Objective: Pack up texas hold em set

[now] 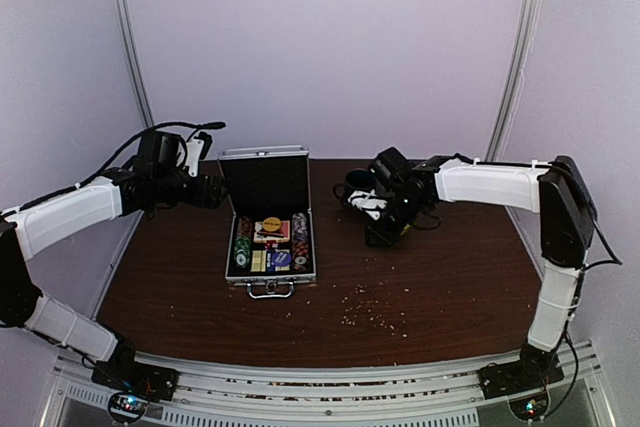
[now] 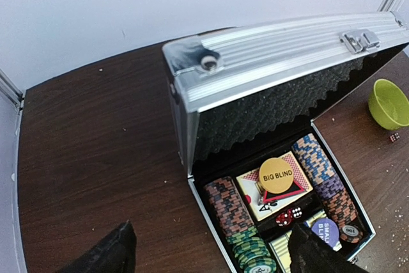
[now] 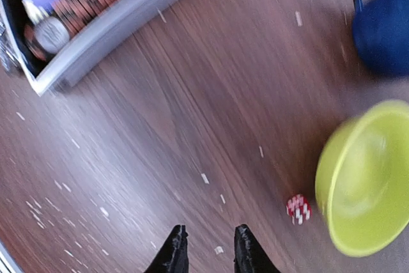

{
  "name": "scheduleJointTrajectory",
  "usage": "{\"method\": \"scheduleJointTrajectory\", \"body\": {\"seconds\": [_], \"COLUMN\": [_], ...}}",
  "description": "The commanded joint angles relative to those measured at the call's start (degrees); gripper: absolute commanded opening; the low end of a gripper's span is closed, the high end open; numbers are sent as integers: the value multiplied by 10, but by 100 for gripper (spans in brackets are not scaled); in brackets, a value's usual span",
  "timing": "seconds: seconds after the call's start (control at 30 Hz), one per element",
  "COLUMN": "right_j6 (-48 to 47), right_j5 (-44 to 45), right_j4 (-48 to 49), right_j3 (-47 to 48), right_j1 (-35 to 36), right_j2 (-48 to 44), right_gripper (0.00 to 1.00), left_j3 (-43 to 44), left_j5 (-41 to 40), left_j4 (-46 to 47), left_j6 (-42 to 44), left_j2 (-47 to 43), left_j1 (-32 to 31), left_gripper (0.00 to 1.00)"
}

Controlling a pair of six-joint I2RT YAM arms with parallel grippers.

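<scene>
Hovering narrowly parted and empty, the right claw [image 3: 209, 254] sits above the dark wooden worktop [image 3: 160, 126] near a tiny red die [image 3: 298, 209] just beside the yellow-green round bowl [image 3: 364, 177], while the left claw [image 2: 211, 257], spread wide and empty, faces the open silver aluminium briefcase [image 2: 268, 49] of poker chips [image 2: 227, 206].

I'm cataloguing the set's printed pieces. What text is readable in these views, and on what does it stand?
"BIG BLIND": on the yellow disc in the case.
"SMAL" over "BLIN": on the purple disc; the rest does not show.
Print on the card box and marks on the chips: too small to read.
Top and right wrist views: too small or blurred, nothing readable.
</scene>
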Motion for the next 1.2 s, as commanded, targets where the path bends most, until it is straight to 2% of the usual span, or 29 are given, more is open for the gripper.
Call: {"method": "scheduleJointTrajectory", "body": {"seconds": [0.0,0.13,0.2,0.5,0.87,1.17], "right_j6": [11,51,72,152,271,321], "right_j5": [39,56,53,1,15,109], "right_j4": [41,103,120,147,175,171], "right_j3": [-83,-151,-163,-139,-138,-110], "right_j1": [-31,-77,-96,-110,-103,-72], "right_j2": [-59,-96,-96,-35,-14,29], "right_gripper": [27,32,40,46,47,43], "left_j3": [40,82,90,70,52,52], "left_j5": [-2,-30,-42,-41,-52,-51], "left_j4": [-41,-84,-84,-59,-47,-47], "left_j6": [-6,-14,-12,3,12,14], "left_j2": [-7,-12,-13,21,25,34], "left_j1": [4,4,4,5,5,5], "left_gripper": [82,81,81,81,81,81]}}
